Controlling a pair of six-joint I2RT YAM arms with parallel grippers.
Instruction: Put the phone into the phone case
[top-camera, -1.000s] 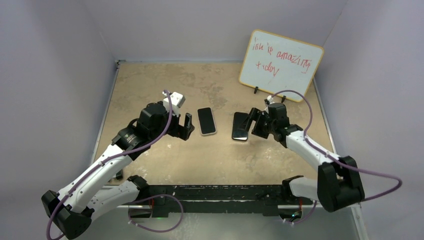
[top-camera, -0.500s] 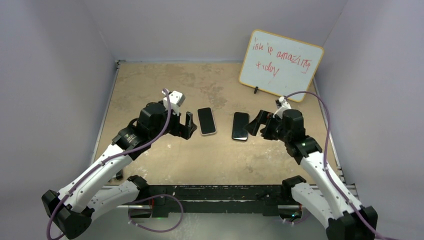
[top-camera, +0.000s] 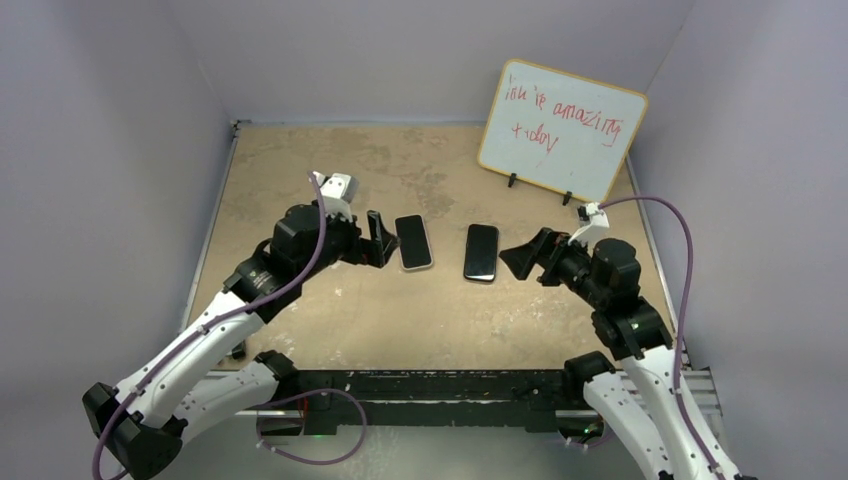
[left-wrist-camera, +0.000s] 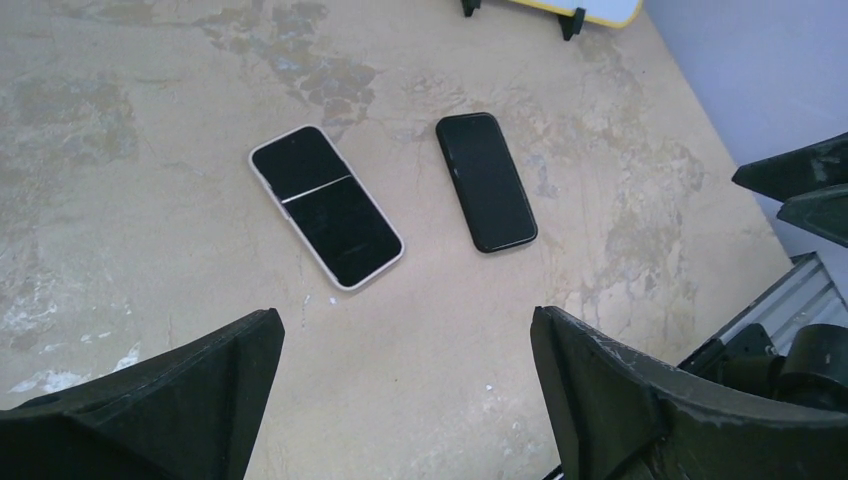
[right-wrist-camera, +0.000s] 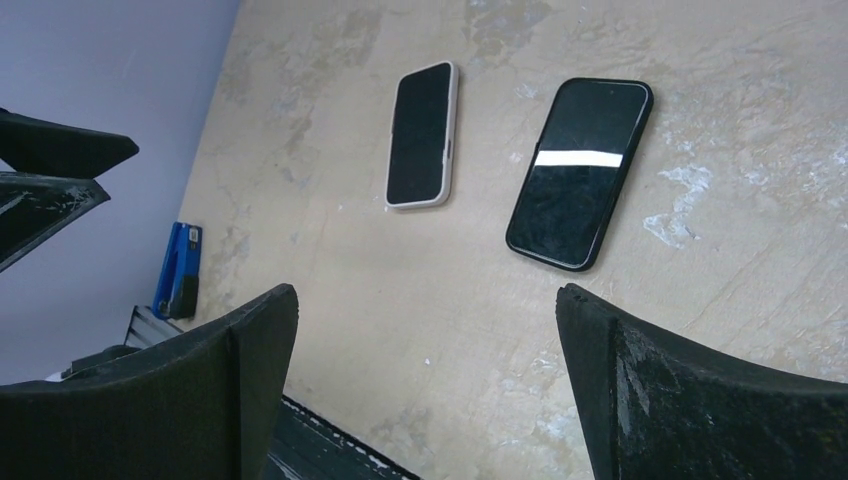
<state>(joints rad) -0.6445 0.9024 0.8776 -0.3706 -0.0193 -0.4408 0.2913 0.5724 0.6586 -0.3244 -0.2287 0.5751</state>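
Note:
Two flat slabs with dark glossy faces lie side by side mid-table. One has a white rim (top-camera: 413, 242), the other a black rim (top-camera: 481, 252). I cannot tell which is the phone and which the case. Both show in the left wrist view, the white-rimmed one (left-wrist-camera: 325, 205) and the black one (left-wrist-camera: 486, 180), and in the right wrist view, the white-rimmed one (right-wrist-camera: 422, 135) and the black one (right-wrist-camera: 580, 170). My left gripper (top-camera: 378, 240) is open and empty just left of the white-rimmed slab. My right gripper (top-camera: 525, 260) is open and empty just right of the black slab.
A whiteboard (top-camera: 560, 130) with red writing stands at the back right on small black feet. A small blue object (right-wrist-camera: 178, 270) lies near the table's front left edge. Grey walls close in the table on three sides.
My right gripper has drawn back to the right, off the black slab, which stays flat on the table. My left gripper has edged slightly towards the white-rimmed slab.

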